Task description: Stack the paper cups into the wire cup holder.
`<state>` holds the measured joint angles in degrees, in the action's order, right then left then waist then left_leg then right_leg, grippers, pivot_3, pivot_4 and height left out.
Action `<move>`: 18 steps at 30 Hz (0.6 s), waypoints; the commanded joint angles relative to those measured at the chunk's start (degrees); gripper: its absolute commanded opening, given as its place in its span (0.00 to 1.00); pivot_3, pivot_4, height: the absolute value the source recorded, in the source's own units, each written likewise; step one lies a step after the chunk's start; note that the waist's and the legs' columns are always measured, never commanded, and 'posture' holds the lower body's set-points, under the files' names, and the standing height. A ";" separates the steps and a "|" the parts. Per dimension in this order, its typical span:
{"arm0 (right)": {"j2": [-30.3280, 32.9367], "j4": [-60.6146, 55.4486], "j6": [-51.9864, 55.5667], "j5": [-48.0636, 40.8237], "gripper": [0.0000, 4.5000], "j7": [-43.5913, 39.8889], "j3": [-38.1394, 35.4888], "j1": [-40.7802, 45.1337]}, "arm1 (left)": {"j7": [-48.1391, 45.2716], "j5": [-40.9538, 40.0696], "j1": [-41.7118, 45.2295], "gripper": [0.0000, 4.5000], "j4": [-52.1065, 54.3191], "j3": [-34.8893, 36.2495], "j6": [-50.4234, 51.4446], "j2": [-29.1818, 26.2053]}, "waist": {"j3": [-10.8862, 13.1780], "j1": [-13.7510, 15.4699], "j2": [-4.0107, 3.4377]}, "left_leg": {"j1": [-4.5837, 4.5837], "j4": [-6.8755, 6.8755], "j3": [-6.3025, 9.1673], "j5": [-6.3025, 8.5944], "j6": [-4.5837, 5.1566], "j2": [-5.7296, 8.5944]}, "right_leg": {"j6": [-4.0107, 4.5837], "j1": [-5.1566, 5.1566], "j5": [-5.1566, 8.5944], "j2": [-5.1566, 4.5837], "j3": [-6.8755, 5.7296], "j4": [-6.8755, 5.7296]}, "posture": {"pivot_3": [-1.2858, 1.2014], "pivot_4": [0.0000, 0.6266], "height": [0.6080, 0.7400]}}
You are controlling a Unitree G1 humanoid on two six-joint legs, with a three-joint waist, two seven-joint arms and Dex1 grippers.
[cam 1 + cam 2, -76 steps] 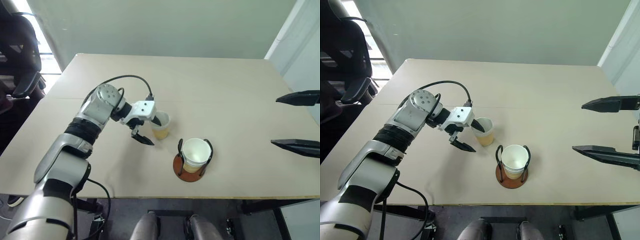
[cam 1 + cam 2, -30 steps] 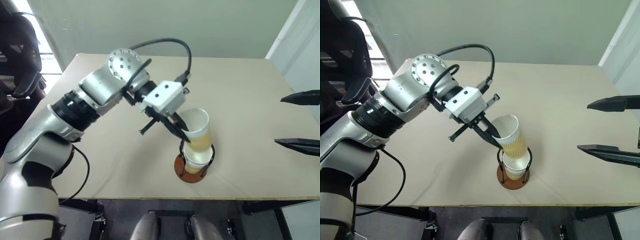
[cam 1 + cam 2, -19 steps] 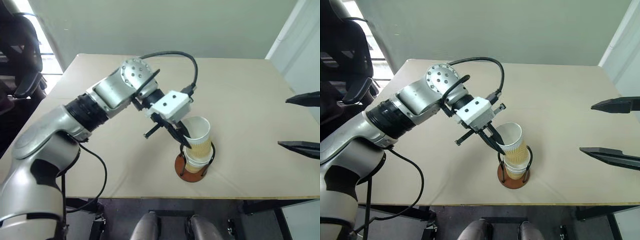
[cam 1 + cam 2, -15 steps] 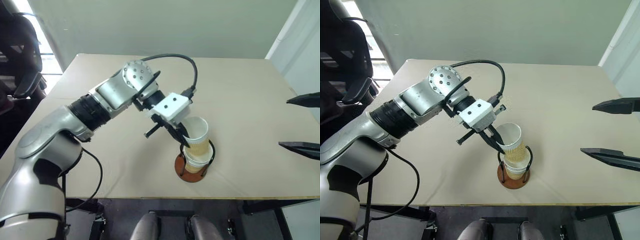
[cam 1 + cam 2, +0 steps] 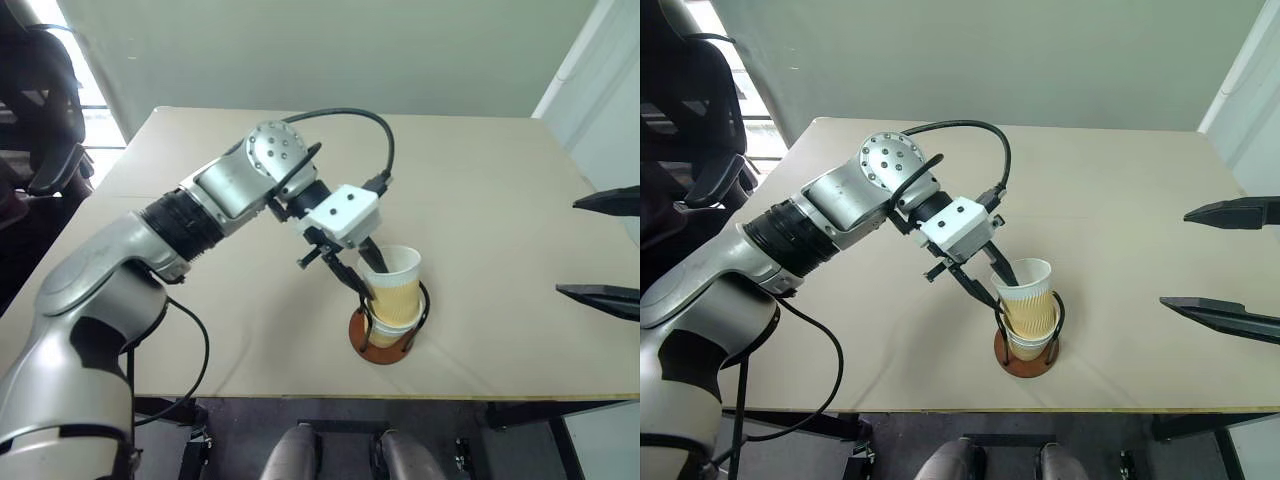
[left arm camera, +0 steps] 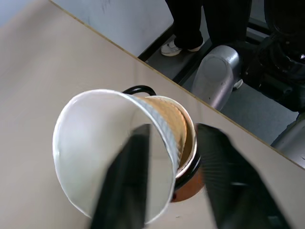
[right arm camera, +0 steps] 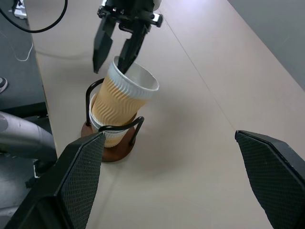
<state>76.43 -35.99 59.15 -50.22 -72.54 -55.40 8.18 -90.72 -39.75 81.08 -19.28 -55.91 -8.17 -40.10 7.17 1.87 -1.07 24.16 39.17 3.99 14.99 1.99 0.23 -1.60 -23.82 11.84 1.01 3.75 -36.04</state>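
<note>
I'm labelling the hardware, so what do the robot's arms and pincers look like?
The left arm has silver metal shells, black ribbed bands, a round silver joint cap, a looping black cable and a white wrist block. Both the left pincer and right pincer have two slim black tapered fingers.

The top paper cup (image 7: 125, 95) has a ribbed, matt tan wall and a smooth white inside. The holder (image 7: 110, 143) is thin glossy black wire on a reddish-brown disc with a dull sheen. The counter (image 5: 480, 190) is smooth, matt beige board. The left arm (image 5: 210, 190) wears brushed silver metal, and the right gripper's (image 7: 169, 169) black fingers (image 7: 76, 176) show a fine cross-hatched grip texture.
</note>
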 commanded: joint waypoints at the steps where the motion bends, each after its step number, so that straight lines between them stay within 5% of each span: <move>1: 0.43 0.13 -0.40 -0.14 1.00 0.75 -1.68 0.71 | -1.78 -0.57 0.39 0.69 -0.03 2.26 0.27 0.49 | 0.00 0.00 0.00 | 0.00 0.00 0.00 0.00 0.00 0.00 | 0.00 0.00 0.00 0.00 0.00 0.00 | 0.52 0.24 1.00; 5: 0.41 0.13 -0.52 -0.33 1.00 1.00 -1.36 0.84 | -1.78 -0.03 -0.05 0.99 -2.30 5.54 0.30 2.96 | 0.00 0.00 0.00 | 0.00 0.00 0.00 0.00 0.00 0.00 | -0.01 0.00 0.01 0.00 0.00 -0.01 | 0.52 0.24 1.00; 18: 0.84 4.95 -8.13 0.84 1.00 0.99 6.73 3.10 | -1.60 6.35 -1.58 0.99 -7.69 24.10 6.51 5.60 | 0.00 -0.03 -0.02 | 0.00 0.02 -0.03 -0.02 0.01 0.01 | -0.09 0.00 0.02 0.00 0.00 -0.01 | 0.52 0.24 1.00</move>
<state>76.49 -33.10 53.35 -50.19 -71.46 -49.50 10.12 -90.78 -34.24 78.76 -26.39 -36.83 -3.56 -33.06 7.16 1.84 -1.09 24.16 39.18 3.95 14.96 2.01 0.24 -1.69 -23.81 11.87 1.00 3.76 -36.04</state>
